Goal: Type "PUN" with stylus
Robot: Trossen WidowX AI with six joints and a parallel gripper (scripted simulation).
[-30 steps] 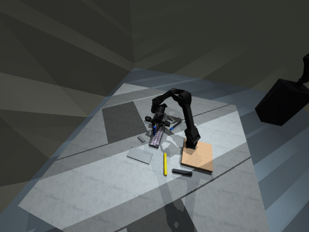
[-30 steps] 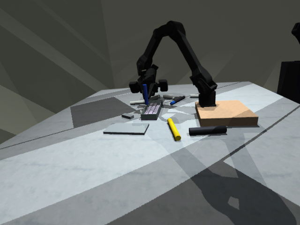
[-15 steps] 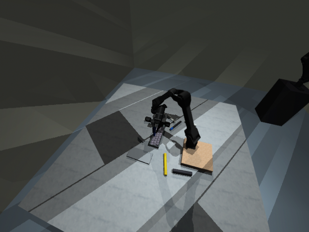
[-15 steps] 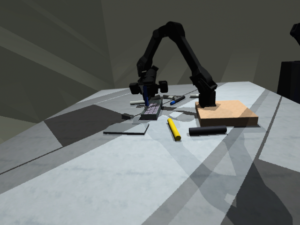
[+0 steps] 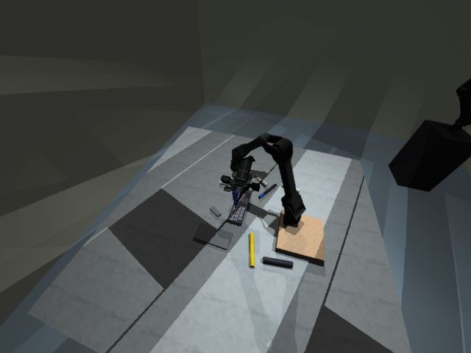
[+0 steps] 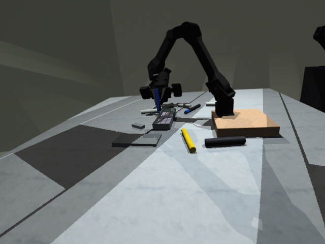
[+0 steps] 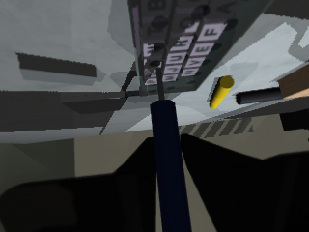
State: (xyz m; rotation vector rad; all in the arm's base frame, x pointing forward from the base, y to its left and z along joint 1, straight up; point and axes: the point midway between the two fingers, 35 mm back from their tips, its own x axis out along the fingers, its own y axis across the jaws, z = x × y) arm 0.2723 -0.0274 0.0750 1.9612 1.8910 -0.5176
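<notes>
My gripper (image 5: 236,190) (image 6: 157,95) (image 7: 166,142) is shut on the blue stylus (image 5: 235,197) (image 6: 157,99) (image 7: 166,145) and holds it nearly upright, tip down. The small dark keyboard (image 5: 239,212) (image 6: 164,119) (image 7: 185,45) with pale lettered keys lies on the desk below. In the wrist view the stylus's thin dark tip (image 7: 158,79) sits over the keys at the keyboard's near edge. In the exterior view the tip meets the keyboard's far end. I cannot tell which key it is on.
A yellow cylinder (image 5: 251,249) (image 6: 188,140) (image 7: 221,91) and a black cylinder (image 5: 277,262) (image 6: 225,141) (image 7: 258,96) lie in front of the keyboard. The arm stands on a tan block (image 5: 304,243) (image 6: 246,123). A grey flat plate (image 5: 216,237) (image 6: 147,139), a small grey block (image 5: 215,211) (image 6: 138,125), a blue-tipped pen (image 5: 267,190) (image 6: 192,108) and pale sticks (image 6: 148,111) lie nearby.
</notes>
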